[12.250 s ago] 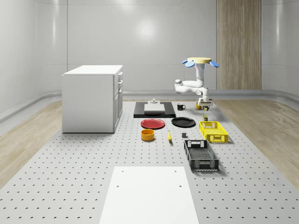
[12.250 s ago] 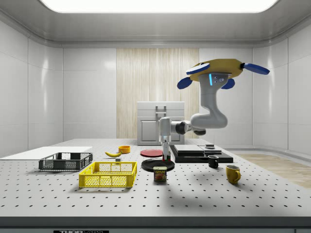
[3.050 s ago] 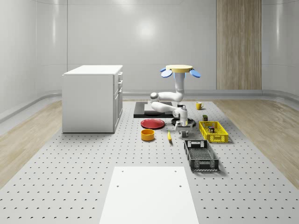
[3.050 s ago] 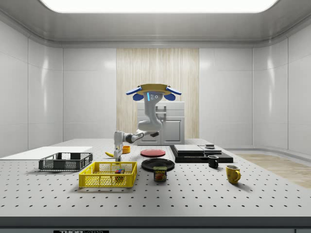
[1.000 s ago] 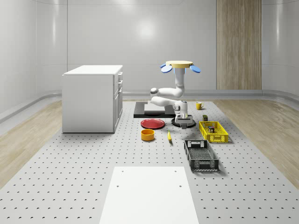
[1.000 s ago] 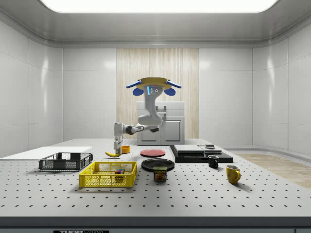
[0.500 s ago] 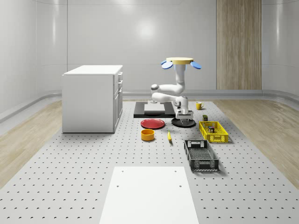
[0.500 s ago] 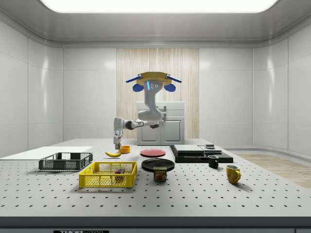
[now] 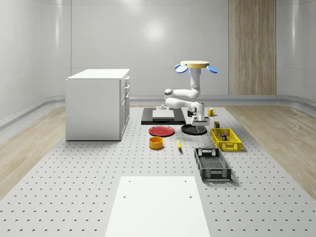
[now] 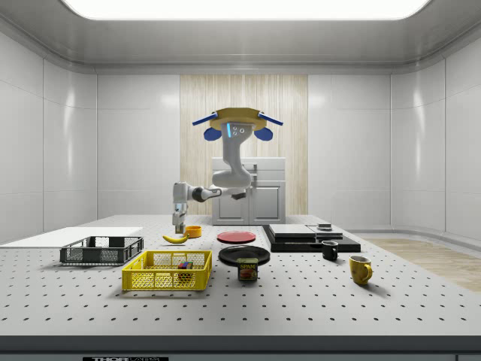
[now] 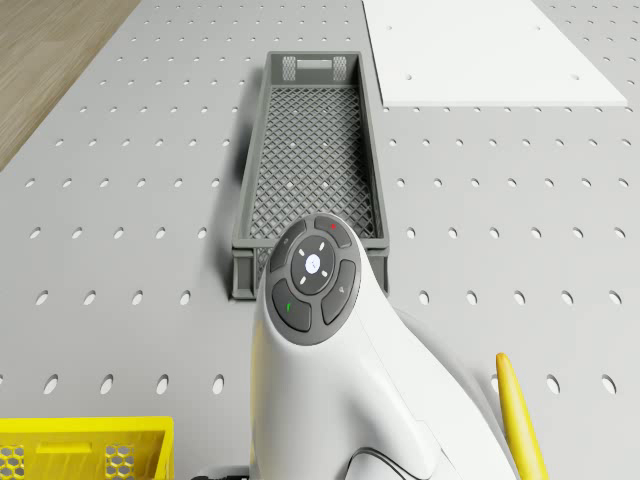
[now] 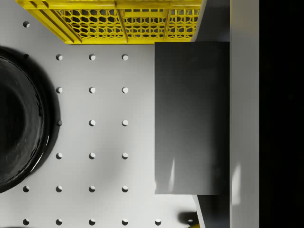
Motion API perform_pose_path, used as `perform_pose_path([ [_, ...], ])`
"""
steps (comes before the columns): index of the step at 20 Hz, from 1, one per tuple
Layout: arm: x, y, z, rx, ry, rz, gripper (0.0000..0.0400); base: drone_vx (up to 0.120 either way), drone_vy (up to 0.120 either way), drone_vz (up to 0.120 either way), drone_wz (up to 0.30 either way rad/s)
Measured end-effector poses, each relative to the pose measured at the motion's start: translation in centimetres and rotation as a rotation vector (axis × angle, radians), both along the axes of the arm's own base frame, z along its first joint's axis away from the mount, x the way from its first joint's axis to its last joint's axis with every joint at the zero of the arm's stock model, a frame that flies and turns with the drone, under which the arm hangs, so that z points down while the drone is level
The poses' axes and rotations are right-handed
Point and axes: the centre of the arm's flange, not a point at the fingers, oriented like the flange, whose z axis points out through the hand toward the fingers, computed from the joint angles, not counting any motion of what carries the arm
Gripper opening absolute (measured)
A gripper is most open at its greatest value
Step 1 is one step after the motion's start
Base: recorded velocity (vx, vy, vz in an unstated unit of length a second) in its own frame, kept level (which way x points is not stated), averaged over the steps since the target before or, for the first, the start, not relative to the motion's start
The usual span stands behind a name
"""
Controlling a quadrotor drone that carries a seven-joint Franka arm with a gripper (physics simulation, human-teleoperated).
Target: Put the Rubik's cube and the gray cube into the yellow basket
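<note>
— Rubik's cube (image 10: 183,265): where is it?

— Inside the yellow basket (image 10: 167,280), resting on its floor. In the side view it shows as a small multicoloured block through the basket's mesh wall, left of centre in the lower half of the frame. In the whole-scene view the basket (image 9: 232,147) sits right of centre.

— And the gray cube?

— The gray cube (image 12: 190,118) is in the gripper. The wrist view has it large and close, pressed against one finger (image 12: 244,95), with the table's hole pattern, the black plate (image 12: 19,123) and an edge of the yellow basket beneath. The jaws are clamped on it (the second finger is hidden behind the block).

— Where is the gripper?

— In the whole-scene view the gripper (image 9: 199,128) hangs just right of centre, above the near edge of the black plate (image 9: 187,129) and to the left of the basket, clear of the table. In the side view the gripper (image 10: 179,224) points straight down, left of centre, higher than the basket's rim.

— The drone?

— The drone (image 9: 195,64) hovers over the far part of the table, high above the plate, with its arm bent down and forward. The drone view looks past the arm's wrist onto the black crate (image 11: 310,150) and a banana (image 11: 520,420).
</note>
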Motion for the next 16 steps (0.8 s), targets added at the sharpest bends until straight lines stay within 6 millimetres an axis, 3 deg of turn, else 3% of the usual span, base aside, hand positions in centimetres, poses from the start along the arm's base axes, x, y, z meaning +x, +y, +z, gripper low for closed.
perform_pose_path([
  [16, 0.0, 0.0, 0.0, 0.0, 0.0, 0.0, 0.025, 0.0, 0.12, 0.0, 0.0],
])
